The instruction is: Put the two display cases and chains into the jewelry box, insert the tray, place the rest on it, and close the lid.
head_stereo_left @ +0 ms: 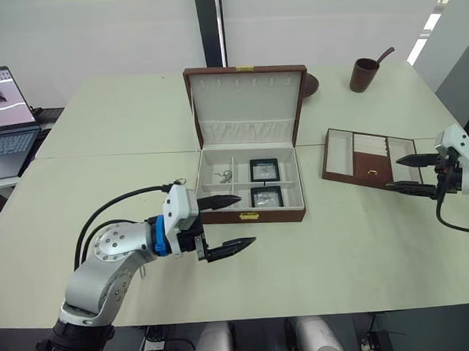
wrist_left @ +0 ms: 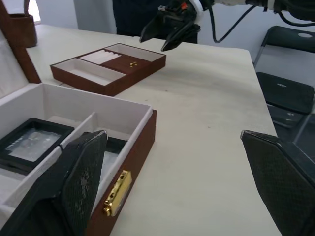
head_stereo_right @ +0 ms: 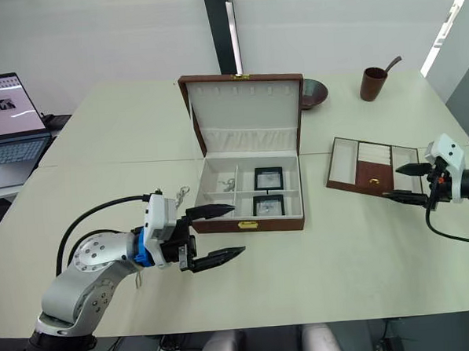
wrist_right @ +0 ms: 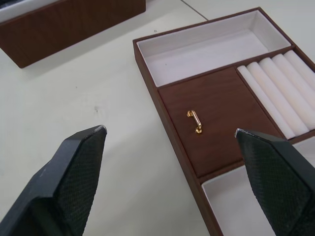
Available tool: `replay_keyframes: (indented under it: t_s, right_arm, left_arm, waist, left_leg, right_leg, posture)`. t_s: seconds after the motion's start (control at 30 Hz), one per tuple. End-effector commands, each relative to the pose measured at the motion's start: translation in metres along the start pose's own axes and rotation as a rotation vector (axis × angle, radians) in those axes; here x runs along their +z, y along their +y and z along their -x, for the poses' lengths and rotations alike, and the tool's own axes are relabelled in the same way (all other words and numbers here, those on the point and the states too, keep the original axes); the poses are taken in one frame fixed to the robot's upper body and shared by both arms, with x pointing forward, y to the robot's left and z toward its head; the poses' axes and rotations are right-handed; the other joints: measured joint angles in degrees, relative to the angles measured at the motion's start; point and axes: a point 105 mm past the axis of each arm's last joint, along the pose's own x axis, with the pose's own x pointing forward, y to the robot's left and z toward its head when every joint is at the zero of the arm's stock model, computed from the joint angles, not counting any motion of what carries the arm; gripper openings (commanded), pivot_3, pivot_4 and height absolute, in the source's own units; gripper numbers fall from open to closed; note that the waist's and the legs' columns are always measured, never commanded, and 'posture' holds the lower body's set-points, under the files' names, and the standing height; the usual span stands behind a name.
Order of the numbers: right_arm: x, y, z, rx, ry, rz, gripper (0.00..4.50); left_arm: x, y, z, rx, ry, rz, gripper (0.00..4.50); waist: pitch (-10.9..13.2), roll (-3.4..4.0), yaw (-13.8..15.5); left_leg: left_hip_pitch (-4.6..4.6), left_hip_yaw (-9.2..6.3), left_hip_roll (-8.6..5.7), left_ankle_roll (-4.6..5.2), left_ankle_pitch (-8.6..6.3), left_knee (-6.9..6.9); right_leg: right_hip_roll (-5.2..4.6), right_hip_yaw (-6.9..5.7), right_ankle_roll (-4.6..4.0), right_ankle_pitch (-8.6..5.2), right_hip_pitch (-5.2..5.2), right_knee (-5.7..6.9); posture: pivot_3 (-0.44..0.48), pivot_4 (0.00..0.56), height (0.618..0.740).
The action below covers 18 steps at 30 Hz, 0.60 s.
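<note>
Claw status, left: the left claw (head_stereo_left: pixel 228 224) is released, its two black fingers spread wide with nothing between them, poised just off the front left corner of the large reddish-brown wood-grain jewelry box (head_stereo_left: pixel 252 215). One finger reaches level with the box's front wall, near the gold front clasp (head_stereo_left: pixel 249 215); the other sits lower, over bare worktop (head_stereo_left: pixel 318 273).

Right claw (head_stereo_left: pixel 403 173): likewise released and empty, fingers parted, pointing at the right end of the shallow rectangular brown tray (head_stereo_left: pixel 369 157). The right wrist view shows the tray's brown middle section with its small gold handle (wrist_right: pixel 195 121) lying between the two fingers, cream roll cushions on one side.

Jewelry box: stands open at mid-worktop, its hinged cream-lined lid (head_stereo_left: pixel 247 104) upright with a gathered pocket. The two small square black-framed display cases, one (head_stereo_left: pixel 264 169) behind the other (head_stereo_left: pixel 266 197), lie in the right-hand compartments. Thin silver chains (head_stereo_left: pixel 224 176) lie in a left compartment.

Tray: rests on the worktop, to the right of the box and apart from it.

Surroundings: a brown cup with a handle (head_stereo_left: pixel 364 74) at the far edge, a dark bowl (head_stereo_right: pixel 313 93) behind the lid, an open laptop (head_stereo_left: pixel 3 117) at far left.
</note>
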Motion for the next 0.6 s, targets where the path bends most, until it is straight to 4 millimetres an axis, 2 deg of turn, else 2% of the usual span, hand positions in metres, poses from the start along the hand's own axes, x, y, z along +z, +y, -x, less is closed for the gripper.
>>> replay_keyframes:
  t_s: [0.03,0.6]
  right_arm:
    - [0.006,-0.007,0.008,-0.021,0.028,0.064,4.44]
    - [-0.027,-0.018,-0.007,-0.086,0.169,0.086,4.44]
  left_arm:
    - [0.004,-0.015,-0.009,-0.073,-0.030,-0.040,4.50]
    - [0.004,-0.020,-0.020,-0.119,-0.038,-0.115,4.50]
  waist:
    - [0.0,0.02,0.0]
    - [0.0,0.02,0.0]
  left_leg:
    - [0.00,0.01,-0.01,0.00,0.00,0.00]
    - [0.03,0.06,-0.01,0.00,0.00,0.00]
  right_leg:
    - [0.00,0.01,0.00,0.00,0.00,0.00]
    - [-0.01,0.06,0.00,0.00,0.00,0.01]
  posture:
    - [0.000,0.150,0.740]
    - [0.000,0.150,0.740]
